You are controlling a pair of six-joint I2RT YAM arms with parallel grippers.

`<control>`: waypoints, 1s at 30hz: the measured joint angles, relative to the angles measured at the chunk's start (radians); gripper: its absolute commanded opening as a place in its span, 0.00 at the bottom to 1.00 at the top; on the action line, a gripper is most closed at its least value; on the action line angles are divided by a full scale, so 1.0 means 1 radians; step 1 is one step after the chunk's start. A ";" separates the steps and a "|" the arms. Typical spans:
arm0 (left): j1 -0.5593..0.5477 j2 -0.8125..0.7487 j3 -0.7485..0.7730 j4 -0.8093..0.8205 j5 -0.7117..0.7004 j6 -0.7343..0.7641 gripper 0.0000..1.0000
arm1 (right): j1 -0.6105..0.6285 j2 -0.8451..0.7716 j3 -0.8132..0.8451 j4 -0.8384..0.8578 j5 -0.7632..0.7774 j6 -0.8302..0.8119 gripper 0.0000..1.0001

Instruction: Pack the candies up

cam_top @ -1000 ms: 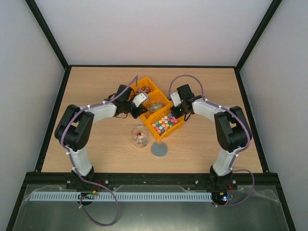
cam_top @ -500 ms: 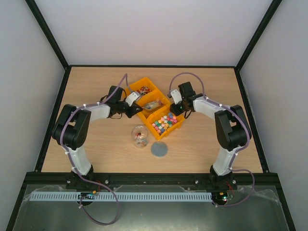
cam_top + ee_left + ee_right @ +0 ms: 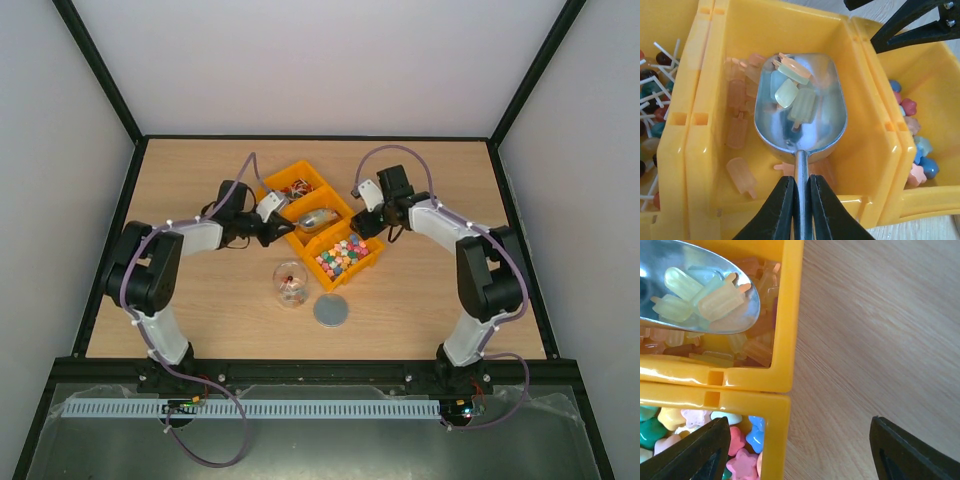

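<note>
Right now the left gripper (image 3: 801, 182) has its two fingers squeezed tight on the thin handle of the silver scoop (image 3: 800, 107). The scoop's bowl is in the middle yellow bin (image 3: 865, 125), and a small heap of pale ice-lolly sweets (image 3: 790, 90) lies in it. More amber sweets (image 3: 737, 130) of the same shape lie on the floor of that bin, under and beside the scoop.

The right gripper (image 3: 800, 455) hangs at the far corner of the bins with its fingers spread wide and nothing between them. It touches nothing that can be seen.

The bin on one side of the middle bin holds lollipops (image 3: 652, 65) with white sticks, and the bin on the other side holds pastel sweets (image 3: 740, 460) shaped like little stars. A clear jar (image 3: 290, 283) stands on the table (image 3: 180, 180) near the bins, with a few sweets in it. A grey disc (image 3: 331, 311) lies just beside it.

The step looks like scooping: the scoop is partly filled and ready to go. Next it probably needs to be lifted level, so nothing slides off, carried to the jar and tipped slowly into its small mouth.

No words or labels can be read anywhere.
</note>
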 measured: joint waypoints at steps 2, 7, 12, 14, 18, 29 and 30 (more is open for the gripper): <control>0.000 -0.016 -0.005 0.000 0.004 0.000 0.02 | -0.002 -0.016 0.000 -0.006 0.000 -0.005 0.87; 0.000 -0.064 -0.006 -0.017 0.005 0.009 0.02 | -0.013 -0.048 -0.002 -0.015 0.000 -0.021 0.99; 0.014 -0.127 -0.019 -0.064 0.000 0.051 0.02 | -0.023 -0.086 -0.006 -0.024 -0.002 -0.027 0.99; 0.023 -0.150 -0.029 -0.078 -0.002 0.066 0.02 | -0.027 -0.101 -0.008 -0.029 -0.004 -0.027 0.98; 0.029 -0.171 -0.031 -0.103 -0.004 0.094 0.02 | -0.031 -0.134 -0.008 -0.040 -0.011 -0.027 0.99; 0.122 -0.267 -0.043 -0.168 0.056 0.179 0.02 | -0.032 -0.190 0.039 -0.084 -0.014 -0.018 0.99; 0.141 -0.291 -0.043 -0.197 0.074 0.195 0.02 | -0.032 -0.193 0.047 -0.089 -0.015 -0.014 0.99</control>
